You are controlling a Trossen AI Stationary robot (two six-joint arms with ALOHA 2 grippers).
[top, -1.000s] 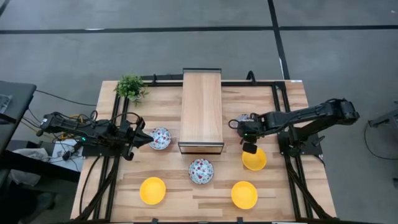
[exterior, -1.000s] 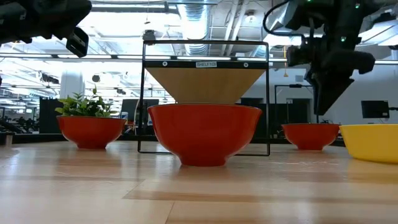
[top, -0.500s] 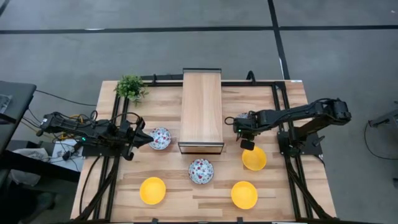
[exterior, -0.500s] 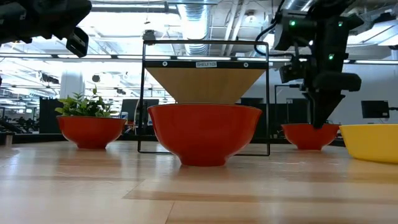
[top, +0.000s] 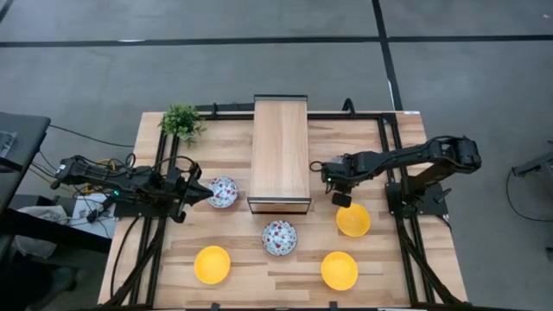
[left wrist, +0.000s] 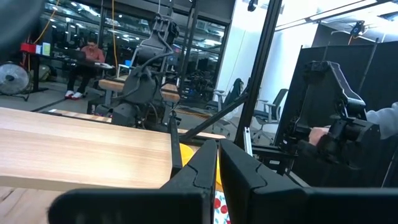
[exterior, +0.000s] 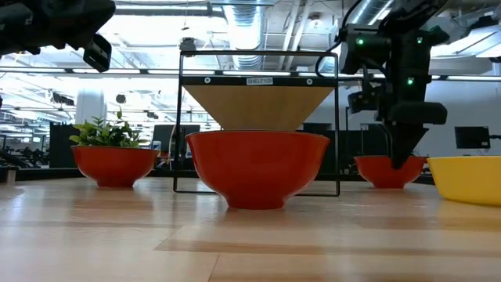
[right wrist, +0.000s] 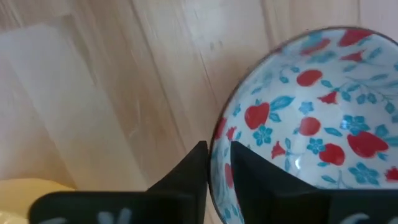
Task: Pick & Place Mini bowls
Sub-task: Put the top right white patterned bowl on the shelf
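Right tool [right wrist: 217, 163] narrowed astride the rim of a floral mini bowl [right wrist: 305, 118], one finger inside, one outside, beside the wooden shelf [top: 280, 151] on the worktop [top: 259, 263]. Left tool [left wrist: 219, 163] pinched together, empty, raised near another floral bowl [top: 222, 192].

Six mini bowls sit on the wooden tabletop [top: 397, 268] around one raised wooden shelf [top: 280, 154] at its centre. Three are plain yellow: one [top: 212, 264] toward the front edge and left of the shelf, one [top: 340, 270] toward the front edge and right of it, one [top: 352, 221] nearer the shelf's right front corner. Three are white with a red-and-blue floral pattern: one [top: 222, 192] just left of the shelf, one [top: 279, 237] just in front of it, one [right wrist: 311, 112] to its right, largely hidden from above beneath an arm. One small green potted plant [top: 181, 121] stands off the shelf's far left corner. Two dark robot arms flank the shelf, one [top: 121, 183] on each side [top: 415, 160].
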